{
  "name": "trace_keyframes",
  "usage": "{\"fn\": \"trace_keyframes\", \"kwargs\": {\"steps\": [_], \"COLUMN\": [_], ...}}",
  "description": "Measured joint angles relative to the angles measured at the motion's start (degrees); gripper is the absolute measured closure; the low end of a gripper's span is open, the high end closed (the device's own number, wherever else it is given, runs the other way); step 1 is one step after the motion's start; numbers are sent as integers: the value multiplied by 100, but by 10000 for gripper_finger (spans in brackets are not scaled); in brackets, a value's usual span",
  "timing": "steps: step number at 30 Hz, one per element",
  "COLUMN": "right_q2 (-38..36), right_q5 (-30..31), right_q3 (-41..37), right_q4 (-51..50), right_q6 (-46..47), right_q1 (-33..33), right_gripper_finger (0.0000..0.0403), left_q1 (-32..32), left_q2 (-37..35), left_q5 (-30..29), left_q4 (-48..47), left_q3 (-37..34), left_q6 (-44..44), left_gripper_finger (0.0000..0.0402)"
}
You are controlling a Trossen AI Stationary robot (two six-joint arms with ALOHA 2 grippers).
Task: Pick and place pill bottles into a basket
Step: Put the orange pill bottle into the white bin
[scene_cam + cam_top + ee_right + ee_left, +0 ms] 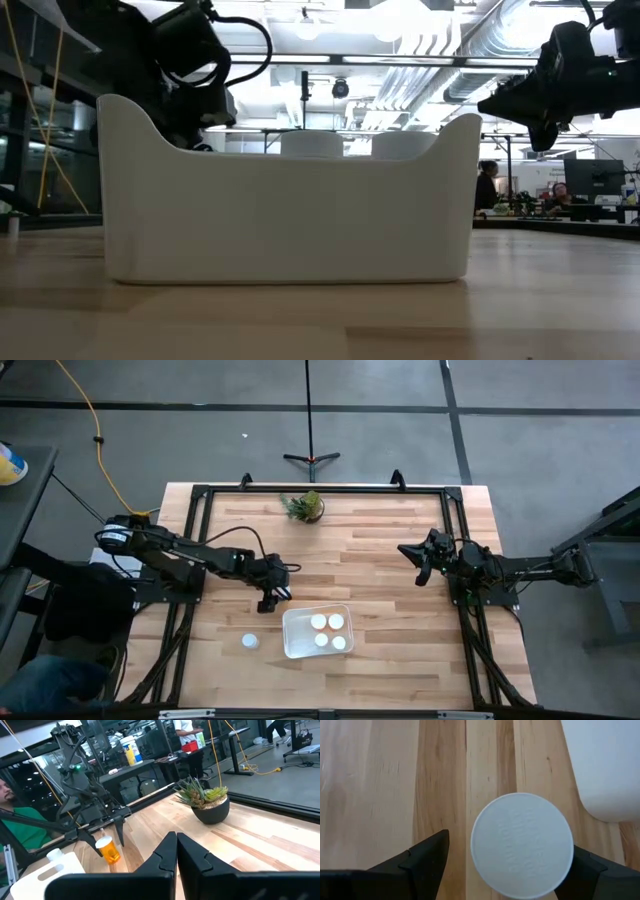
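The white basket (317,632) stands near the table's front edge with several white-capped pill bottles (328,632) in it; two caps (312,145) show over its rim in the low view. One bottle (250,642) stands on the table left of the basket. My left gripper (270,598) is open just beyond the basket's far left corner, pointing down, its fingers on either side of an orange bottle (107,849) with a white cap (522,845). My right gripper (420,565) is shut and empty, raised at the table's right. My left gripper comes from above with one finger (590,875) right against the cap's edge (569,855); the other finger (422,862) stands apart from it. I cannot tell whether it touches the cap. The bottle looks slightly tilted in the right wrist view.
A small potted plant (303,506) stands at the table's far edge. The table's black frame (200,490) runs along its sides. People (487,185) are in the room beyond, one in green (20,827) near the left arm's side.
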Motion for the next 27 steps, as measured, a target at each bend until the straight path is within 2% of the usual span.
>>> {"fn": "trace_keyframes", "kwargs": {"steps": [4,15,19,24,27], "right_q2": [0,0,0,0,0], "right_q5": [-11,44,44,44,45], "right_q3": [0,0,0,0,0], "right_q4": [-4,-68,-68,-68,-68], "right_q6": [0,22,22,22,22], "right_q1": [0,-2,-2,-1,-1], "right_gripper_finger": [401,402,401,401,401], "left_q1": [0,1,0,0,0], "left_q2": [0,-4,-4,-4,-4], "left_q5": [0,24,24,12,2], "left_q4": [-6,2,2,-2,-2], "left_q3": [0,0,0,0,0], "left_q6": [-1,-3,-51,-176,-176], "left_gripper_finger": [82,198,198,179,184]}}
